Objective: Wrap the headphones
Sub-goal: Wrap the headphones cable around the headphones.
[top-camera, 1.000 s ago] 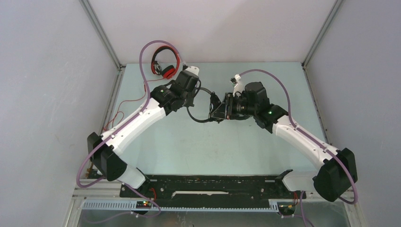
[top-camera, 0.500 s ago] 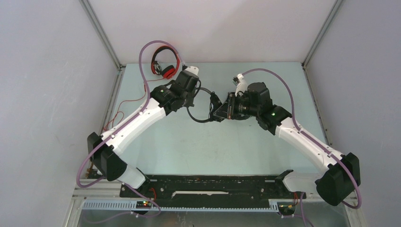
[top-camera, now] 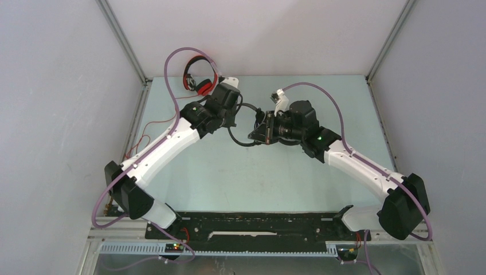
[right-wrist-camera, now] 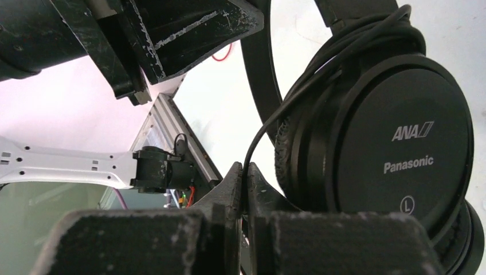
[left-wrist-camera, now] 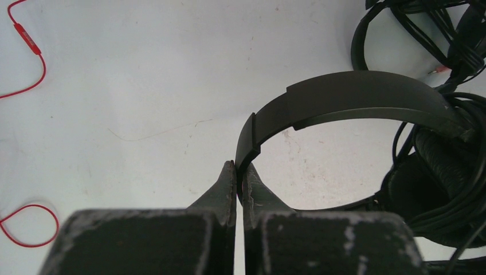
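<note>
Two arms hold one black headset [right-wrist-camera: 401, 143] btwn them, mid-table. L gripper [left-wrist-camera: 236, 175] is clamped tight on the headband [left-wrist-camera: 355, 91] end. R gripper [right-wrist-camera: 243, 175] pinches the thin black cable [right-wrist-camera: 265, 122], some turns already round the cups. Step, I'd judge: winding. Next calls for R to lead the cable round w/o slack, L steady. Red headset [top-camera: 199, 77] lies far-left, unwrapped.

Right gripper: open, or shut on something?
Shut: the right gripper has its tips pinched together on the thin cable of the black headset.
</note>
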`<state>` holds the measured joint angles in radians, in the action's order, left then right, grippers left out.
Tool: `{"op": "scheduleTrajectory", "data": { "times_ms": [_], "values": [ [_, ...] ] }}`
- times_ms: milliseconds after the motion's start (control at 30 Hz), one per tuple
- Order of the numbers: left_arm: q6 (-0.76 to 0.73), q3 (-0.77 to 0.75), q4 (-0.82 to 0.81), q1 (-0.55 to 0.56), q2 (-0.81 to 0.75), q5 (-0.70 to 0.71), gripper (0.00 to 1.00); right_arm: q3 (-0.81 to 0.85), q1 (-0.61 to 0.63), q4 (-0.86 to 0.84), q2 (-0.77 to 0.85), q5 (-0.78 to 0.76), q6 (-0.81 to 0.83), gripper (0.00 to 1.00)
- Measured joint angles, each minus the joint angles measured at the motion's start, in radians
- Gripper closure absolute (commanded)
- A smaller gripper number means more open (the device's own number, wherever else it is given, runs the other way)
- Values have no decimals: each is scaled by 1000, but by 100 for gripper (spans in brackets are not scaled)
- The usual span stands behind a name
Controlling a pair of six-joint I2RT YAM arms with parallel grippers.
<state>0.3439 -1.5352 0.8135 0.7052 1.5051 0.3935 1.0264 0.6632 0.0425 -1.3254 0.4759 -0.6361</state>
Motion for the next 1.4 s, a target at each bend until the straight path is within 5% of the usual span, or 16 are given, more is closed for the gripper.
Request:
{"op": "scheduleTrajectory", "data": {
  "times_ms": [233,533,833,1033,1400],
  "values": [
    [24,0,4,-34,0,-44,100,-8,12,24,6,-86,64,78],
    [46,0,4,-42,0,-92,100,-17,4,51,82,-125,114,73],
    [49,0,4,-42,0,-92,100,-17,2,63,146,-134,130,76],
    [51,0,4,-42,0,-92,100,-17,4,68,146,-133,122,91],
    [76,0,4,-50,-12,-117,100,-40,34,8,61,-154,106,93]
  ]
}}
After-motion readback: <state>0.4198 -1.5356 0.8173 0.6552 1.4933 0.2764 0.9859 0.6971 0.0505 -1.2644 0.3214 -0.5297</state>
